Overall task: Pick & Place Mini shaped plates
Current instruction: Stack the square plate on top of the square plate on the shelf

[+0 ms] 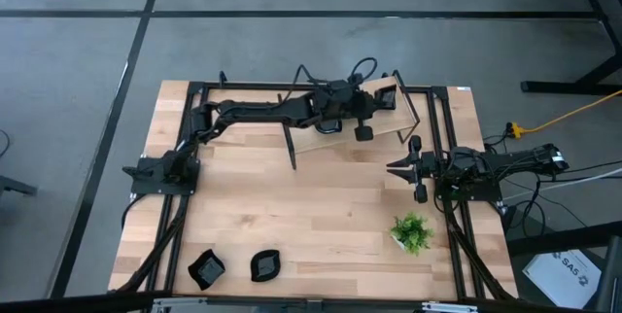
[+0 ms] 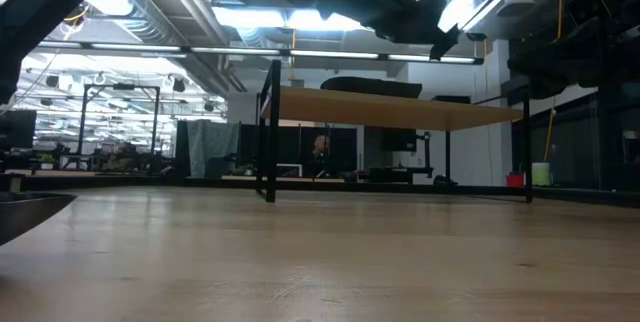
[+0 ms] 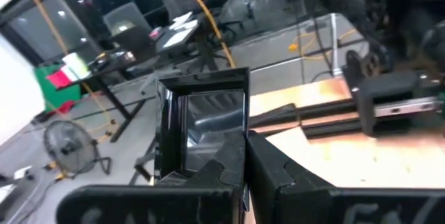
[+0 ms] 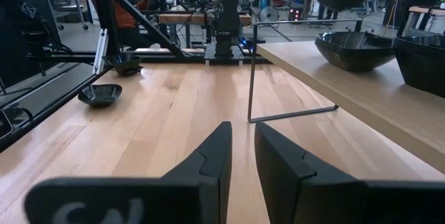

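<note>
Two matte black jointed arms are seen, each ending in blocky dark fingers (image 4: 215, 161); black cables are looped behind the wrists.

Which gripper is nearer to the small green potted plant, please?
The right gripper: it waits just beyond the plant on that side. The left gripper is over the raised shelf, holding a square black plate.

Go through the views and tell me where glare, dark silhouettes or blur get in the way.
Low view: ceiling lights flare, leaving the arms black silhouettes. Left wrist view: the square plate in the shut left gripper mirrors its surroundings. Right wrist view: the right gripper's near fingers look soft.
</note>
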